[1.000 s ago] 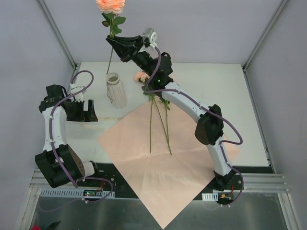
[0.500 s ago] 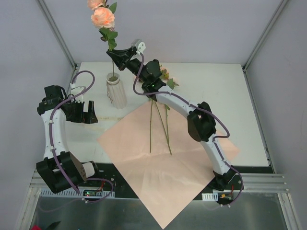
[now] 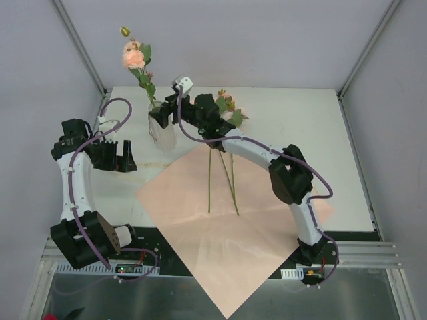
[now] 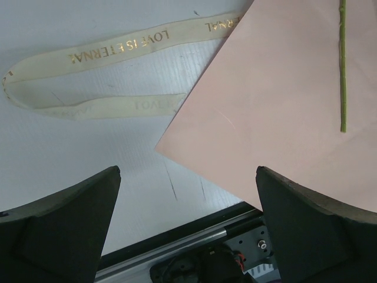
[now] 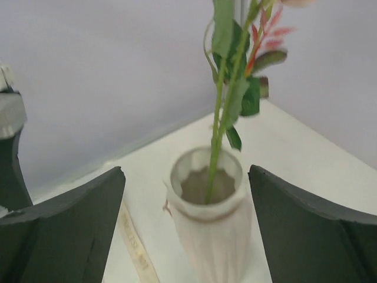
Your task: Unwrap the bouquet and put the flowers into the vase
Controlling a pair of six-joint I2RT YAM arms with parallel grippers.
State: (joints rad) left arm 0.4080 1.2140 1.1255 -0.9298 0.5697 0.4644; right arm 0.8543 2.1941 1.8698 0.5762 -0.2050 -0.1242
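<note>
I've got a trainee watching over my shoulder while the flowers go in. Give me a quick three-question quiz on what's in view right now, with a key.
1. True or false: the right gripper is shut on the stem standing in the vase.
2. In the top view, how many long stems lie on the pink paper? A) none B) three C) five
3. Fill in: the left gripper hangs open over the table, where a cream ____ lies by the paper's edge.
Key: 1 false: its jaws stand wide apart on either side of the vase, and the stem is free. 2 B. 3 ribbon.
</note>
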